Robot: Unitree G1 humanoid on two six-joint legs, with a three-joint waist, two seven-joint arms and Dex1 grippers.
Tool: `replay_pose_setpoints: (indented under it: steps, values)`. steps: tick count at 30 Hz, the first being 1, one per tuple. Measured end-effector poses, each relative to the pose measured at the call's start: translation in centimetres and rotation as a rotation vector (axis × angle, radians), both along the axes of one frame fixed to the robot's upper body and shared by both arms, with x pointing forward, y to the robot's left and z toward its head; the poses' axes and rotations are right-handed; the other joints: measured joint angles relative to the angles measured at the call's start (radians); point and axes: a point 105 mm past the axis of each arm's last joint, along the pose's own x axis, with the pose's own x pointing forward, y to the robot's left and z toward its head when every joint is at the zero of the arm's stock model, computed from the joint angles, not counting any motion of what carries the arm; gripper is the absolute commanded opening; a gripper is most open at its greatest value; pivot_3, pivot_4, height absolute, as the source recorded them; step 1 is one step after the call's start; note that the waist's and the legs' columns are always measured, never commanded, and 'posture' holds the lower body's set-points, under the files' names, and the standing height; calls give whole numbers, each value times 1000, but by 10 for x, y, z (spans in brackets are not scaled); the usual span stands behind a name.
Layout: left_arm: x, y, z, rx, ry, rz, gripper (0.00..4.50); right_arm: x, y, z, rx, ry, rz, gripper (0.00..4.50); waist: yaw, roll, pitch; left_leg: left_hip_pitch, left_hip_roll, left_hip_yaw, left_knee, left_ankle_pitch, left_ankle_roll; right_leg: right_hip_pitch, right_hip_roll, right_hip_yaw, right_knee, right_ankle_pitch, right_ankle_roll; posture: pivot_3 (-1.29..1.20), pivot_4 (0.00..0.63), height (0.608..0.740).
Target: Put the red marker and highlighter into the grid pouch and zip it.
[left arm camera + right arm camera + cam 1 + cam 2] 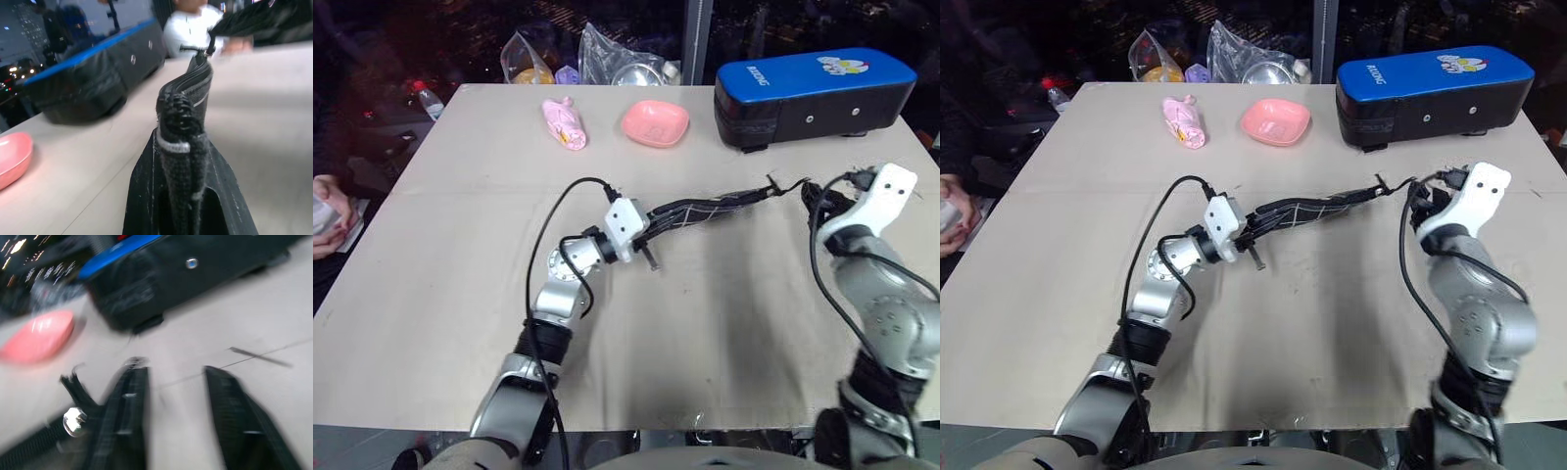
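My left fingers are clamped on one end of the grid pouch, holding it edge-up off the table near the middle. The pouch stretches from my left gripper toward my right gripper, whose two fingers stand apart with nothing between them — the zipper pull sits just beside one finger, at the pouch's far end. Toward the far right corner stands a blue case. Along the far edge rest a pink bowl and a pink toy. A person's hand shows beyond the left edge.
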Motion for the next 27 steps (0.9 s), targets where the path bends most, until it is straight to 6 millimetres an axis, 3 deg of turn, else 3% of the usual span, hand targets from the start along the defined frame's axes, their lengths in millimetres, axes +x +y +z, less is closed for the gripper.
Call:
replay_pose_setpoints:
  steps: [2,3,6,9,12,13,14,21,27]
  values:
    - [0,1,-4,24,-4,-10,0,-11,-6,-13,-148,40,98,4249,0,0,0,0,0,0,0,-2,3,0,0,0,0,0,0,0,150,716]
    - [1,4,-6,37,-4,-9,0,-15,-8,-16,-182,43,134,4466,-4,0,0,0,0,0,0,-2,3,0,1,1,0,0,0,0,150,716]
    - [-2,10,-14,97,4,-40,844,-31,-11,-26,-265,41,291,4500,-5,0,0,1,0,0,0,-2,4,0,3,1,1,0,0,0,150,716]
    - [-5,21,-24,160,31,-66,2247,-43,-10,-35,-269,8,424,4500,-6,0,0,2,1,0,1,-2,3,0,4,1,1,0,0,0,150,716]
    - [-11,44,-37,209,75,-51,3544,-51,-23,-53,-301,17,508,4500,-5,0,0,2,1,0,1,-2,3,1,4,1,1,0,0,0,150,716]
    - [-15,56,-44,197,131,-33,4164,-54,-30,-59,-294,11,538,4500,-5,0,0,2,1,1,2,-2,3,1,3,2,1,0,0,0,150,716]
    - [-17,61,-47,190,163,-24,4465,-55,-34,-62,-292,9,545,4500,-4,0,0,2,1,1,2,-2,3,1,2,1,2,0,0,0,150,716]
    - [-60,92,-68,89,448,58,4465,-67,-64,-76,-230,70,698,4500,-3,0,0,3,2,0,2,-1,2,1,1,1,2,0,0,0,150,716]
    - [-87,90,-71,48,520,127,4465,-60,-77,-74,-237,15,742,4500,-1,1,0,6,1,0,2,-2,4,5,0,1,2,0,0,0,150,716]
